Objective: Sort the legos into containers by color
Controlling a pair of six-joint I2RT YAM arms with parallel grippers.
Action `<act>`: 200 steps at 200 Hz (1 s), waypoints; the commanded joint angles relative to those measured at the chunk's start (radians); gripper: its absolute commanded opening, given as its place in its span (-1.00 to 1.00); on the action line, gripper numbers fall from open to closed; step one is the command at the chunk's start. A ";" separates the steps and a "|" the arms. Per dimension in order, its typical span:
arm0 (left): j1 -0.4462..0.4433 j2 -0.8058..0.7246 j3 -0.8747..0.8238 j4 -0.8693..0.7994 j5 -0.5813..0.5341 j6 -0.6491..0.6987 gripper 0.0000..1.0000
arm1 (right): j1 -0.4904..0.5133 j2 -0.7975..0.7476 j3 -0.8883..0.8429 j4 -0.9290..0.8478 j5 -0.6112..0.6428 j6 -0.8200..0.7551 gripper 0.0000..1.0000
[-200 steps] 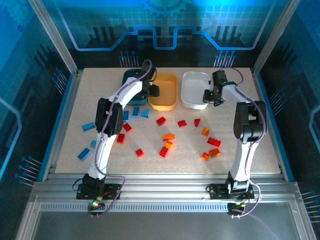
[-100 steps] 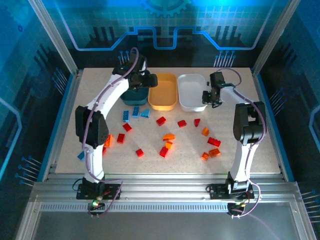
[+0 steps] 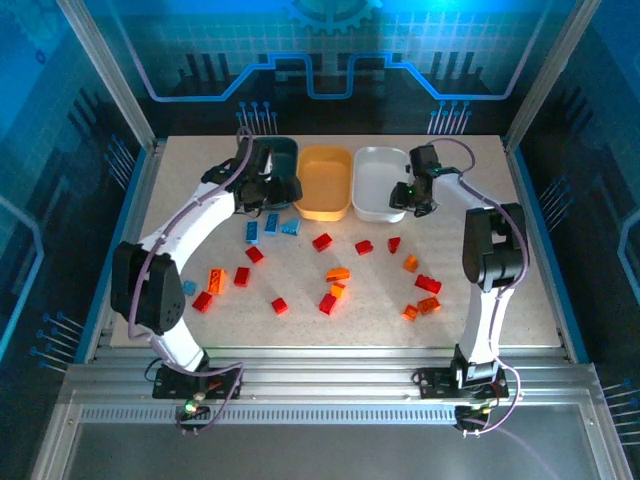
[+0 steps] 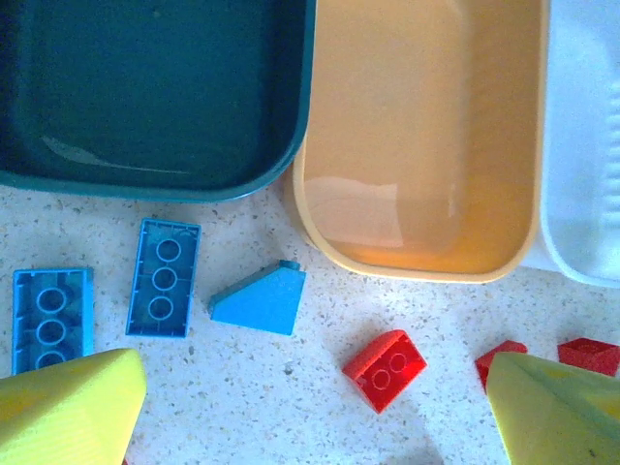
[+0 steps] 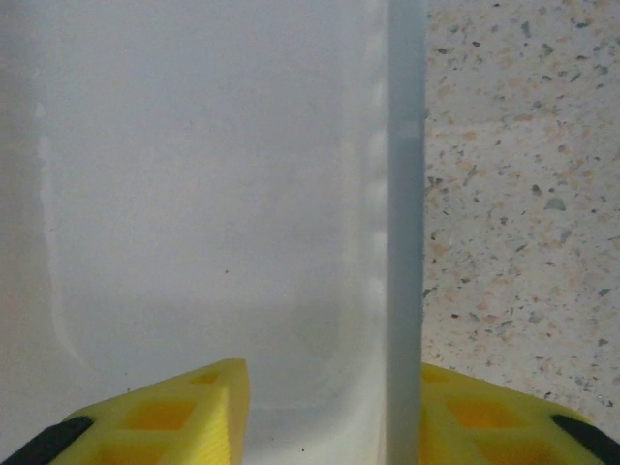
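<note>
A blue-lit enclosure (image 3: 330, 60) walls in the speckled table (image 3: 448, 299). Over the last second the left arm (image 3: 190, 225) has swung out toward the table's left edge and drawn back from the far edge. That has changed which part of the teal tray (image 3: 284, 156) it hides. The right arm (image 3: 490, 250) has barely shifted, yet the white tray (image 3: 372, 180) has slid left. It now touches the yellow tray (image 3: 325, 180), where a gap stood before. The three trays sit in a tight row along the far edge, teal nearest the left. Each looks empty as far as it shows, so this was probably tidying the containers, with no sorting begun.

The left gripper (image 4: 315, 407) hangs just on the near side of the teal tray. Its fingers are spread wide with nothing between them, above the blue bricks (image 4: 163, 278), and a red brick (image 4: 385, 369) lies beside those. A blue pick looks likeliest next.

The right gripper (image 5: 329, 412) straddles the white tray's right wall. One finger is against the wall and the other stands off, so it is not clamped.

The remaining legos (image 3: 335, 275), red and orange, lie scattered across the table's middle.
</note>
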 commanded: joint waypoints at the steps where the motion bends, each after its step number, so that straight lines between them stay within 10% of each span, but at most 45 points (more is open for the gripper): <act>1: 0.007 -0.057 -0.043 0.040 0.031 -0.024 0.86 | 0.006 -0.082 -0.013 -0.040 0.027 -0.002 -0.06; 113: 0.008 -0.514 -0.520 0.159 0.030 -0.202 0.93 | 0.105 -0.498 -0.368 -0.076 0.120 0.028 0.32; 200: 0.045 -0.774 -0.791 0.140 0.057 -0.331 0.98 | 0.179 -0.288 -0.320 -0.117 0.140 -0.044 0.28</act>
